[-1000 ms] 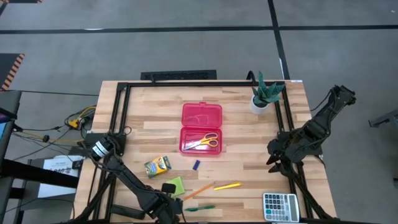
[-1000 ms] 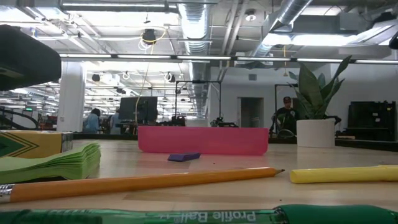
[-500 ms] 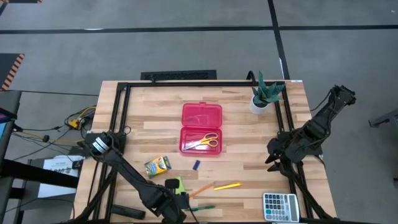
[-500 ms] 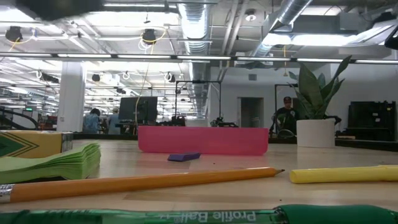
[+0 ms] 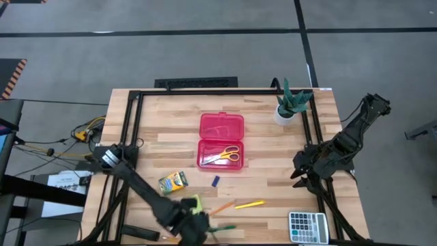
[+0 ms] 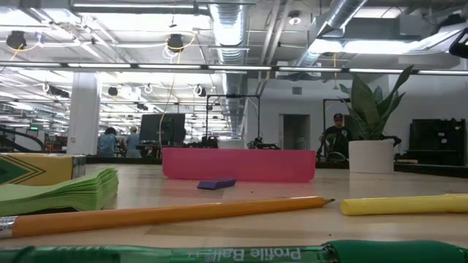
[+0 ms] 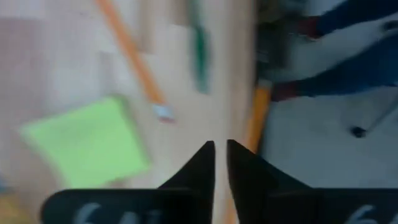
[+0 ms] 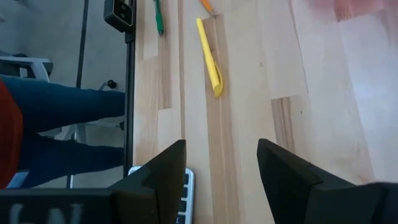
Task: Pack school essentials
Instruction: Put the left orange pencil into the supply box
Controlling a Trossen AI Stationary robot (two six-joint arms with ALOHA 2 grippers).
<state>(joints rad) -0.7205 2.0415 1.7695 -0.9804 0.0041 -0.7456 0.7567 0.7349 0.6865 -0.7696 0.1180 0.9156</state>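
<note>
Left gripper (image 7: 220, 155), fingers nearly closed and empty, hovers beside the sticky-note pad (image 7: 87, 152); next it must open and descend.

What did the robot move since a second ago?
Only the left arm moved. Its pincer rose from beside the lime sticky-note pad. It is shut and holds nothing. The right pincer waited, open, at the right side. The scissors in the pink case, pencil and yellow pen stayed put.
</note>
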